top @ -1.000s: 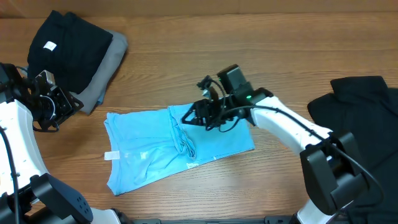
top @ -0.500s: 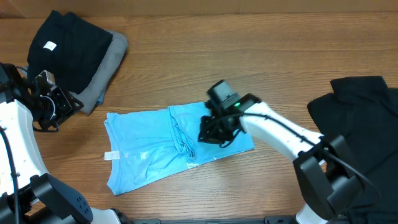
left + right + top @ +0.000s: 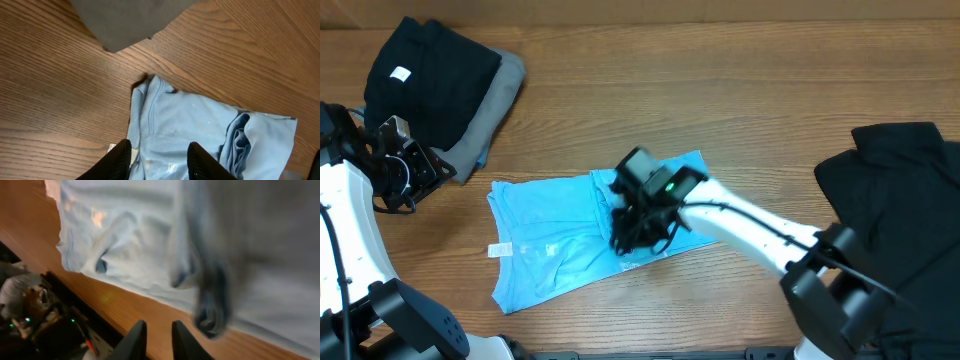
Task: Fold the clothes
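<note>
Overhead, 2 wrist close-ups, common T-shirt point(image 3: 545, 240)

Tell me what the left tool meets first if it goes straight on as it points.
Likely the light blue T-shirt, lying dead ahead of the left tool; depth is unclear.

Both my arms share one build — smooth white shells on the long links, black housings at the joints and bases. On the right arm point(image 3: 752, 218) a thin black cable point(image 3: 760, 207) runs along the white link, and a small green light point(image 3: 670, 184) glows on the black wrist block by the right gripper point(image 3: 626, 238), itself all black. The left arm point(image 3: 345, 215) has the same white shell with a dark cable down its side; the left gripper point(image 3: 442, 167) is black and boxy. In the wrist cameras the fingers point(image 3: 119, 161) are plain black, blunt-tipped — no markings I can read.
</note>
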{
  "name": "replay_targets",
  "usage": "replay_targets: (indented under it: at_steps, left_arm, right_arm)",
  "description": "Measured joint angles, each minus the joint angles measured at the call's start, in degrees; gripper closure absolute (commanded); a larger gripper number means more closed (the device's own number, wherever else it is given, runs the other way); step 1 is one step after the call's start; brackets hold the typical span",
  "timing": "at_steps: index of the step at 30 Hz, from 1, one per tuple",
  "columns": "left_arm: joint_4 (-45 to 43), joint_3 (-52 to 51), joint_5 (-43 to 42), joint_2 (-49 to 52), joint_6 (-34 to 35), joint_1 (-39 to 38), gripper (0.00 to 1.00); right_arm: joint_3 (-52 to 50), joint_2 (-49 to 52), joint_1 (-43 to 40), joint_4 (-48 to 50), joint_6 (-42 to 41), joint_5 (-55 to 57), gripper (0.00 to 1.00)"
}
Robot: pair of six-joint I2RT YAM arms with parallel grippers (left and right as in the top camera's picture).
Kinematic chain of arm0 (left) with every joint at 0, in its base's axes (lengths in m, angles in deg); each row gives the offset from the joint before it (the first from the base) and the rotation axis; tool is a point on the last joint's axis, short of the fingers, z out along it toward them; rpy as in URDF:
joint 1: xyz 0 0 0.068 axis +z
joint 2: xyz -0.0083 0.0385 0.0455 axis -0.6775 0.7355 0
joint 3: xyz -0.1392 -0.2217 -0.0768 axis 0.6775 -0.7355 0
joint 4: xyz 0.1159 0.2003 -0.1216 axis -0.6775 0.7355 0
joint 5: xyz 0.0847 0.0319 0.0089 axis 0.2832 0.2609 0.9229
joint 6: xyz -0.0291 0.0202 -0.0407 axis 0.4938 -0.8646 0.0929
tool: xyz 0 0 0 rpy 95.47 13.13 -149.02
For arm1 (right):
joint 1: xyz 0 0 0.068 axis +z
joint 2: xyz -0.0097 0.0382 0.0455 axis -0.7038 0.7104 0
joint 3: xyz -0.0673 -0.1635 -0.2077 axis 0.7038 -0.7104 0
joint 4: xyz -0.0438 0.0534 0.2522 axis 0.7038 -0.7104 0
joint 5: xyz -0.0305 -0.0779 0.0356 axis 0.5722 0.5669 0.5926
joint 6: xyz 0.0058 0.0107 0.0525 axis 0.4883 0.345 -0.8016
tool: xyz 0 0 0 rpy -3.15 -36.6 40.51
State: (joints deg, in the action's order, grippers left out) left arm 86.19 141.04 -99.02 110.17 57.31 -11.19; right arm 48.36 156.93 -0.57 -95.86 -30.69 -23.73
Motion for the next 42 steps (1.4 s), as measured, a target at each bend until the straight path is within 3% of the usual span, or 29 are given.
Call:
replay_targets:
  at_steps: [8,14,23,28,34,36,38,42]
  left_arm:
    - [-0.11,0.00,0.00,0.00,0.00,0.00,0.59]
    - [-0.26,0.00,-0.02,0.00,0.00,0.00,0.60]
    - [-0.24,0.00,0.00,0.00,0.00,0.00,0.60]
    - [-0.09,0.00,-0.02,0.00,0.00,0.00,0.59]
    - [0.55,0.00,0.00,0.00,0.00,0.00,0.59]
    - [0.72,0.00,0.00,0.00,0.00,0.00,0.68]
    - [1.07,0.00,0.00,0.00,-0.28,-0.02,0.70]
    - [1.70,0.00,-0.48,0.00,-2.93,-1.62,0.60]
  right_arm:
    - [2.75,-3.85,-9.20,-4.76,2.75,3.91,0.86]
    - [-1.01,-0.57,-9.81,2.89,-2.69,5.35,0.96]
    - [-4.79,8.37,-1.14,13.62,-7.41,-6.16,0.96]
    - [-3.91,8.28,4.35,11.13,-4.24,-11.06,0.96]
    - [-2.27,3.58,-1.84,4.42,-0.55,-6.88,0.96]
    - [-1.75,1.01,-4.42,5.33,0.22,-4.59,0.96]
    - [-1.11,-0.94,-6.73,6.97,0.59,-2.29,0.96]
    - [-0.72,-1.40,-9.25,11.21,-0.52,2.67,0.96]
